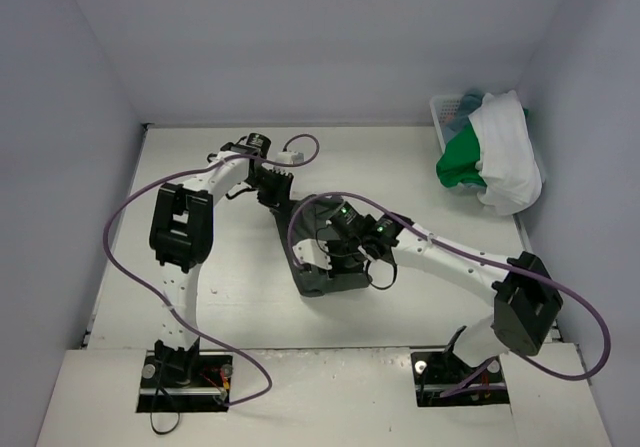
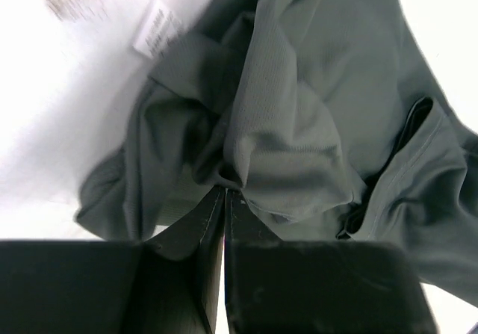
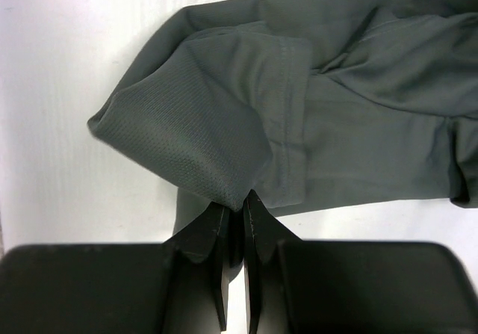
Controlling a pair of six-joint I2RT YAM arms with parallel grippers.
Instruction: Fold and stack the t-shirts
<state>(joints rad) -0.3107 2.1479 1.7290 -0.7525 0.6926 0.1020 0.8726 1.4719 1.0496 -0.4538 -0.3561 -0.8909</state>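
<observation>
Near us, our right fingers (image 3: 239, 199) squeeze a folded edge of the dark grey shirt (image 3: 224, 117), which lies in the middle of the white bench (image 1: 240, 297). A bit farther, our left fingers (image 2: 225, 192) pinch a bunch of the same shirt. A small white tag (image 2: 157, 31) at its edge is too blurry to read. In the far right corner, a white shirt (image 1: 505, 157) and a green shirt (image 1: 460, 162) hang over a white basket (image 1: 440, 117).
</observation>
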